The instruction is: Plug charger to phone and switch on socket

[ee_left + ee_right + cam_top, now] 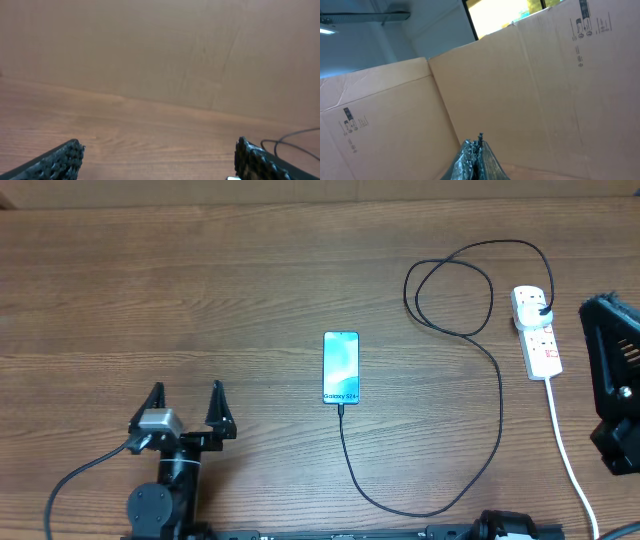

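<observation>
The phone (341, 367) lies flat mid-table, its teal screen up. The charger (497, 415), a thin black cable, runs from the phone's near end in a loop along the front, up the right side, and curls to its white plug (541, 305) in the socket. The socket (537, 332) is a white power strip at the right. My left gripper (187, 412) is open and empty at the front left, well left of the phone; its fingertips show in the left wrist view (159, 157). My right gripper (476, 150) is shut and empty, raised, pointing at cardboard.
The socket's thick white cord (568, 450) runs toward the front right edge. The right arm's black body (615, 380) sits just right of the socket. A cardboard wall (530, 90) stands behind the table.
</observation>
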Motion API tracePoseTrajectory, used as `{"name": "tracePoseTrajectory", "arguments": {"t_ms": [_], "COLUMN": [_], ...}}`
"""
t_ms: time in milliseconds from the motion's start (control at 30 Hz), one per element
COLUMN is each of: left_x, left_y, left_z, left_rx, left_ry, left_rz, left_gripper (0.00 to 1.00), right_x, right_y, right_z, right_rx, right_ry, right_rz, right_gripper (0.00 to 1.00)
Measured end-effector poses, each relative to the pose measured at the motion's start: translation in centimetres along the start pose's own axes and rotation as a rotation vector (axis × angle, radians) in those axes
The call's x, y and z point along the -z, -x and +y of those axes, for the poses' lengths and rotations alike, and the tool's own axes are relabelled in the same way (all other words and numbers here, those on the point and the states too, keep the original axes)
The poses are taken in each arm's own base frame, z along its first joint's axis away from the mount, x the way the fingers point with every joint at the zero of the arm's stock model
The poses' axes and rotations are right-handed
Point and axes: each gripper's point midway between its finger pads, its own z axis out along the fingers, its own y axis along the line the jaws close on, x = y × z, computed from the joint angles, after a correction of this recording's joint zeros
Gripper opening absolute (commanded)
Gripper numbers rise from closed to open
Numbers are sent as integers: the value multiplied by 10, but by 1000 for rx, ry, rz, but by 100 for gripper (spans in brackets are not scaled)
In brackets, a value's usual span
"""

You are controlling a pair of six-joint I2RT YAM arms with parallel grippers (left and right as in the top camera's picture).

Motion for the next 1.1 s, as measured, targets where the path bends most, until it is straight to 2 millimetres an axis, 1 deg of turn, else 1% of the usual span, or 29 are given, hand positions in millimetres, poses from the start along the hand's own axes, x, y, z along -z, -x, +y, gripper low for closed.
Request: {"name": "tracePoseTrajectory", "arguments": {"t_ms": [100,133,167,200,333,500,600,700,800,833,933,967,1033,1100], "left_x": [-4,-4,-4,-3,-2,-2,-2,-2,-2,-2,-2,-2,-2,-2], "left_y": [-28,-40,-46,-48,-56,-57,-57,-57,-57,-57,-57,-57,-57,-57], "left_z": [4,6,7,7,9,9,9,9,9,9,9,9,9,9], "left_rx": [-7,-9,-9,-10,-25,-27,-27,-27,-27,-27,-28,-28,-27,-28], "left_ry": [-3,1,1,1,6,6,6,7,6,7,7,6,7,7], "left_rz": [42,82,102,111,144,146,145,145,146,146,145,146,146,146], "left_gripper": [100,100,100,100,100,100,100,100,99,99,99,100,100,99], "right_x": [5,11,16,24,42,60,69,73,76,81,107,121,156,182], "right_y": [2,3,5,7,9,15,26,32,30,25,16,10,0,-13], "right_z": [6,12,17,26,44,64,78,87,94,97,116,127,154,170], "right_rx": [12,24,35,51,82,130,182,215,231,233,281,309,393,449], "right_ry": [7,15,21,31,54,83,115,141,169,176,206,223,272,304], "right_rz": [-13,-25,-37,-54,-87,-140,-196,-228,-225,-223,-268,-297,-379,-434], "right_gripper": [4,4,4,4,4,4,5,5,4,4,4,4,4,4]}}
